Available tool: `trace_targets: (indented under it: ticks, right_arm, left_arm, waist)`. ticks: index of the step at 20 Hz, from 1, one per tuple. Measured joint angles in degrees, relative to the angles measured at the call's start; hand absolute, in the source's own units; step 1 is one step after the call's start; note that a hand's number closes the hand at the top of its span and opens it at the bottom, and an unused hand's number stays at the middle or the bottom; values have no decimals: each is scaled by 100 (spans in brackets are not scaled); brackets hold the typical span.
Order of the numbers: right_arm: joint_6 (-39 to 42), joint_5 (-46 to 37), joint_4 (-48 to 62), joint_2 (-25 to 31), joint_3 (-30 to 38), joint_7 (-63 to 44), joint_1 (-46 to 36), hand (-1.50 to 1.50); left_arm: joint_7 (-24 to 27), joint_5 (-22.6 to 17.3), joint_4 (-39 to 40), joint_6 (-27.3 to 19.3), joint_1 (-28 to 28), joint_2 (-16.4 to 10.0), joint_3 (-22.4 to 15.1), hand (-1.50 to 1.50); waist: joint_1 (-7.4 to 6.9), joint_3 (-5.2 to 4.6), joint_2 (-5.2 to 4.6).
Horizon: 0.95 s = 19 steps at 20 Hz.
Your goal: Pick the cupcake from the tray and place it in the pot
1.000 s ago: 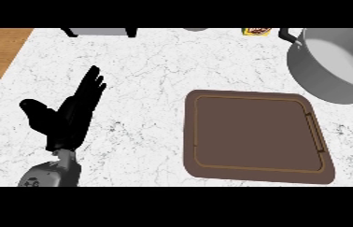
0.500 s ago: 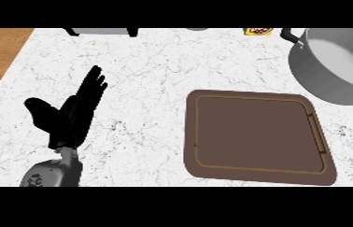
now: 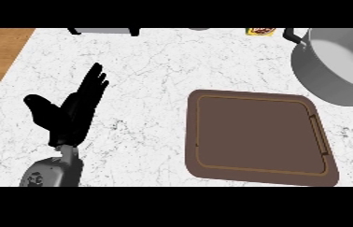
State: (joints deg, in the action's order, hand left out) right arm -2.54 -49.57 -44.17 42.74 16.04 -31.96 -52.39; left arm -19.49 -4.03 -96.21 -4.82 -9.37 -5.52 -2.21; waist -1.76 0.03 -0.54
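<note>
Surface: white marble-patterned counter (image 3: 144, 62), filling most of the head view; a strip of wood-coloured edge (image 3: 14, 44) shows at the upper left corner.

Item 1, tray (image 3: 255, 132): brown, rectangular with rounded corners, a lighter line running inside its rim and a narrow raised bar along its right side. It lies flat on the right half of the counter, with its lower edge near the bottom of the view.

Item 2, pot (image 3: 321, 72): grey metal, cut off by the right edge, pale inside, with a black handle (image 3: 293, 34) at its upper left. It stands just above the tray's upper right corner, apart from it.

Item 3, cupcake: shows nowhere in this view, so its place cannot be told.

Item 4, left hand (image 3: 69, 116): black, on a grey forearm (image 3: 52, 172) rising from the lower left. Its fingers (image 3: 93, 83) are straight and lie close together, pointing up and slightly right, and the thumb (image 3: 38, 104) is splayed wide to the left. It holds nothing and stands well apart from the tray.

Item 5, far edge: a grey object on black feet (image 3: 103, 31) and a small yellow packet (image 3: 260, 31), both cut off by the top.
</note>
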Motion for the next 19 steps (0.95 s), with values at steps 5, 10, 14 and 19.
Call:
trace_targets:
  ticks: [5,10,14,19]
  right_arm:
    - [-417,404,864,-221,533,142,-171,-150]
    - [-817,904,1446,-310,1089,548,-396,-150]
    - [-1534,1206,1469,-337,1471,1078,-429,-150]
    - [-2446,1481,1340,-242,1869,1657,-360,-150]
  left_arm:
    - [71,29,5,2,27,28,-14,0]
    - [68,7,-29,34,87,32,-11,0]
    - [27,42,-24,4,19,48,-17,0]
    - [25,28,-88,38,131,21,1,0]
  waist:
    - [-17,5,-14]
    - [-46,11,-24]
    - [-23,12,-25]
    - [20,7,-2]
